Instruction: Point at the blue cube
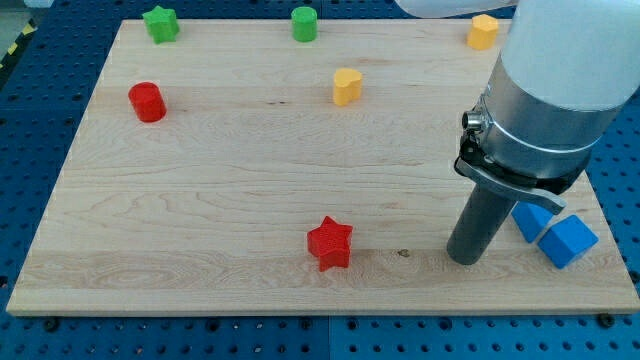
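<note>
The blue cube (568, 239) lies near the board's bottom right corner. A second blue block (530, 219), partly hidden by the arm, stands just left of it; its shape is unclear. My tip (464, 258) rests on the board just left of the two blue blocks, a short gap from them. The rod rises to the large grey arm body at the view's right.
A red star (330, 243) lies at bottom centre, left of my tip. A red cylinder (147, 102) is at the left. A green star (160, 23) and green cylinder (304, 22) are at the top. A yellow heart (346, 86) and a yellow block (482, 31) are upper right.
</note>
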